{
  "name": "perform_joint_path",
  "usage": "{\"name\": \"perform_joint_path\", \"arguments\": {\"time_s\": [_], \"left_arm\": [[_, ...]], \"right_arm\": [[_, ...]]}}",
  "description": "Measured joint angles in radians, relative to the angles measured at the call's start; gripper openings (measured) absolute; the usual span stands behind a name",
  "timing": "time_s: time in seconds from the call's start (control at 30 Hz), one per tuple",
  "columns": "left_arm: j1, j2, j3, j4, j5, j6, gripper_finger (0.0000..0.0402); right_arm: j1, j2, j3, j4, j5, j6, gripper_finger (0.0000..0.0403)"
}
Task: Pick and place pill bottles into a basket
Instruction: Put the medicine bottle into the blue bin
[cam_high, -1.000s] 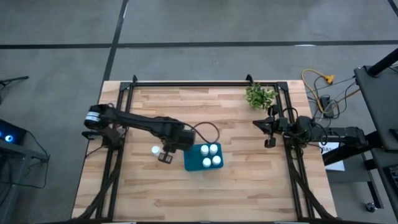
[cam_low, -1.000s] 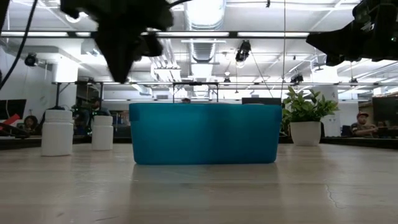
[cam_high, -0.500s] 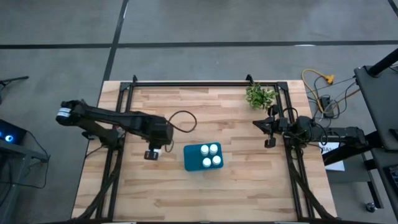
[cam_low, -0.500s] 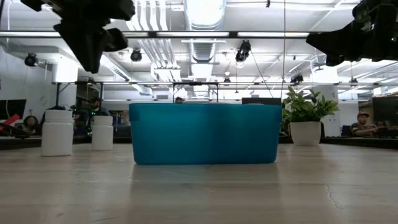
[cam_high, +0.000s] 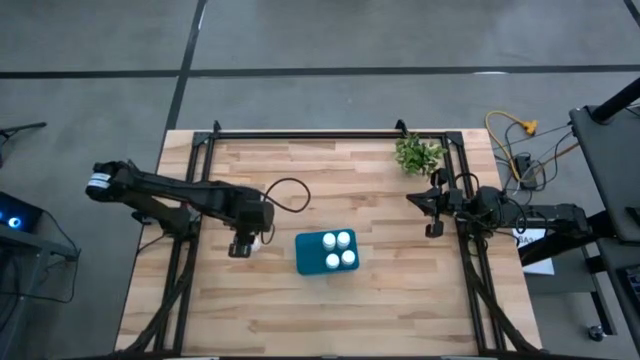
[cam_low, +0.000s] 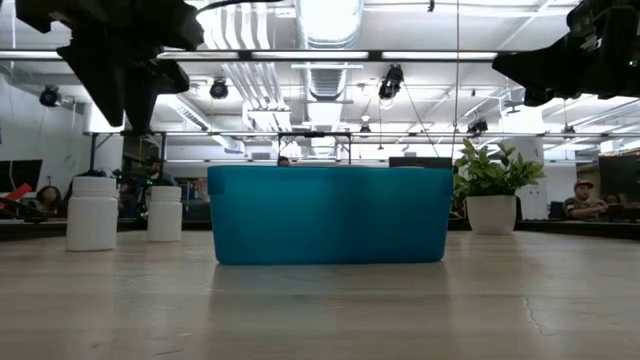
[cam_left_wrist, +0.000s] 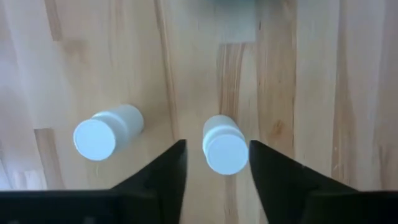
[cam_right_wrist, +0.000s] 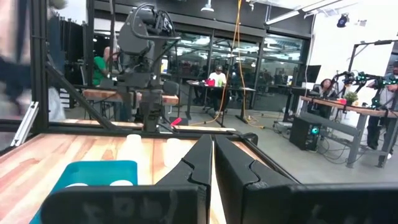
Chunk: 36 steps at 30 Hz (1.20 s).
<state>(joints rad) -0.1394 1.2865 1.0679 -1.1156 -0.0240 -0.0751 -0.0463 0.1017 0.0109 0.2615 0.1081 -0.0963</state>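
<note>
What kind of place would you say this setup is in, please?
Probably a robotics lab or workshop: exposed ceiling ducts, another robot arm on a bench, and people at workbenches behind glass partitions.

Open table between pill bottles and basket

Robotics lab: exposed ceiling ducts, workbenches, seated people.

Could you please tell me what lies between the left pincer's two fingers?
One small white cylindrical pill bottle stands upright between the left pincer's open fingers, shown in the left wrist view.
</note>
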Motion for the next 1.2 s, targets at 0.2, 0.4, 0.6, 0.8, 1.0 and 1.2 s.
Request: {"name": "perform_joint_path", "arguments": {"time_s": [0.2,0.4,0.6,0.8,1.0,1.2], "left_arm": [[0.000,-0.012,-0.041,0.007,0.014,-0.062,0.0203],[-0.008,-0.029,-0.105,0.056,0.048,-0.080,0.0208],[-0.010,-0.032,-0.167,0.122,0.074,-0.080,0.0208],[-0.010,-0.032,-0.204,0.154,0.074,-0.102,0.0208],[-0.011,-0.031,-0.221,0.187,0.074,-0.103,0.0208],[-0.011,-0.031,-0.232,0.196,0.072,-0.103,0.0208]], "right_arm": [[0.000,0.000,0.000,0.000,0.000,0.000,0.0008],[0.000,0.000,0.000,-0.002,0.000,0.000,0.0008],[0.000,0.000,0.000,-0.003,0.000,0.000,0.0008],[0.000,0.000,0.000,-0.003,0.000,0.000,0.0008],[0.000,0.000,0.000,-0.003,0.000,0.008,0.0008],[0.000,0.000,0.000,-0.003,0.000,0.008,0.0008]]}}
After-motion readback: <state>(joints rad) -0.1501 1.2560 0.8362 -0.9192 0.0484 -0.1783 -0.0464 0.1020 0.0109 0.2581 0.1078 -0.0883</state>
